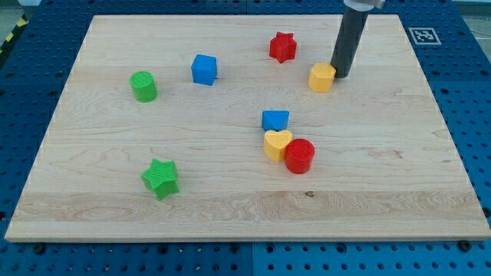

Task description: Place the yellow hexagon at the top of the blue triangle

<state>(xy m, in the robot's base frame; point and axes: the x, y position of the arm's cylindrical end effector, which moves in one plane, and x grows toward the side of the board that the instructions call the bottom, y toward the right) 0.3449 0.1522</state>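
Pressing in from the view's right, my tip [341,75] is seen right against the yellow hexagon [321,77], touching or all but touching its right-hand side, up near the view's top right of the wooden board [115,207]. No hand or gripper is carried here — only the straight dark rod [349,42], so nothing is clenched, released or grasped. The yellow hexagon is found well above the blue triangle [275,119] and off to its right, clearly apart from it. Just below the blue triangle a yellow heart [277,144] is tucked in, touching or nearly so, and a red cylinder [300,156] is pressed against the heart's lower right — 3 blocks bunched near the middle. A red star [282,47] is spotted to the left of the hexagon, near the view's top. Further left, a blue cube [204,69] and a green cylinder [143,86] are placed apart from each other, and a green star [161,179] is left alone toward the view's bottom left.
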